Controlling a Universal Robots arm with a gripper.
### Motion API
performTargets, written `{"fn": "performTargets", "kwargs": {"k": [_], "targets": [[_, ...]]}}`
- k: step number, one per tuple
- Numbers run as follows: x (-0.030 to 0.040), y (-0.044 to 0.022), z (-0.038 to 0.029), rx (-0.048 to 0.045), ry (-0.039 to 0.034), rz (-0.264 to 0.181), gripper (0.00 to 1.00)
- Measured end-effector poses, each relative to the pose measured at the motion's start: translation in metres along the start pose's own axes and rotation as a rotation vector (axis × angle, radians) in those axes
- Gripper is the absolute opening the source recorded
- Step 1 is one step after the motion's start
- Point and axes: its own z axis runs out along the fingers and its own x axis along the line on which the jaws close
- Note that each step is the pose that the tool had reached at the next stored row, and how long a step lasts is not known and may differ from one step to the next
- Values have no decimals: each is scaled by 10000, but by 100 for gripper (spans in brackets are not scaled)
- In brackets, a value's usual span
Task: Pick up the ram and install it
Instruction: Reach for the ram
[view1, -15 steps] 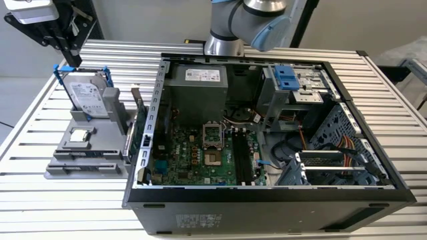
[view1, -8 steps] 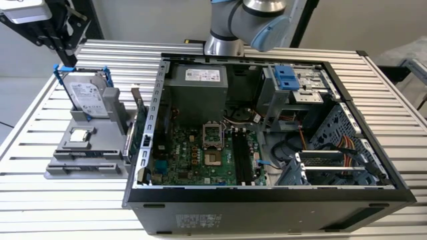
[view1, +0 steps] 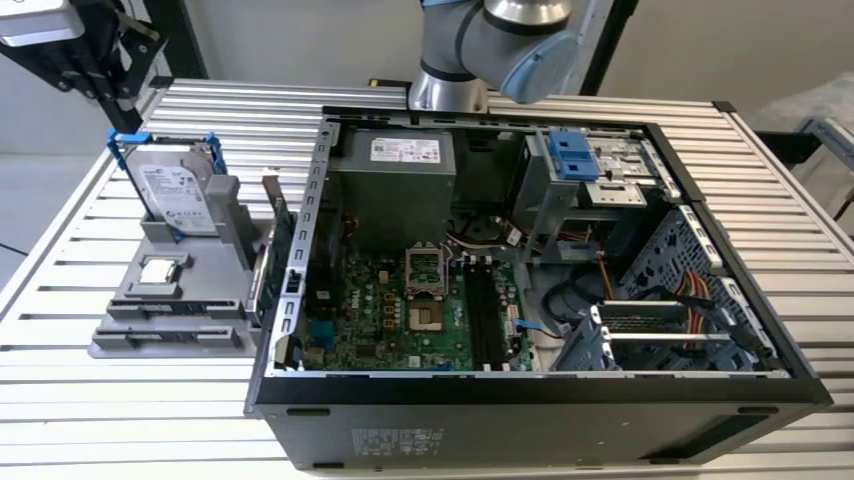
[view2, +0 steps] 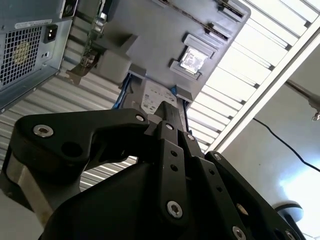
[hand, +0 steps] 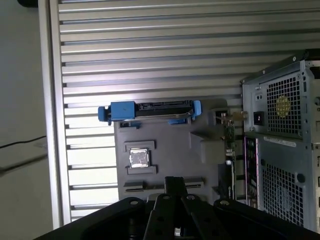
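Gripper (hand: 175, 182) above grey holder (hand: 165, 150) beside open computer case (view1: 534, 415)

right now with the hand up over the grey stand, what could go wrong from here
1. The hand looks shut and empty above the grey stand; lowered like that, it could knock parts.
2. The hard drive and green card crowd that stand, so either is easy to bump or grab by mistake.
3. The black slots sit deep in the case, which also holds cables that might snag.
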Motion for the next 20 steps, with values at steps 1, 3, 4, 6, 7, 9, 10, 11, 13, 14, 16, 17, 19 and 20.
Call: {"fn": "performTargets", "kwargs": {"k": [1,3,4,6,7,9,10,11,13,14,16,17,19,20], "targets": [[15,-1,0,0,0,1,0],[41,-3,-1,0,-1,0,0],[54,-4,-1,0,0,0,0],[81,-6,-2,0,0,1,0],[94,-7,-2,0,0,0,0],[120,-8,-3,0,0,1,0],[133,-9,-3,0,0,1,0],[145,-10,-3,0,0,1,0],[170,-12,-4,0,0,1,0],[183,-13,-4,0,0,0,0],[208,-14,-4,0,0,1,0],[221,-15,-5,0,0,0,0],[247,-17,-5,0,0,0,0],[260,-18,-6,0,0,0,0]]}}
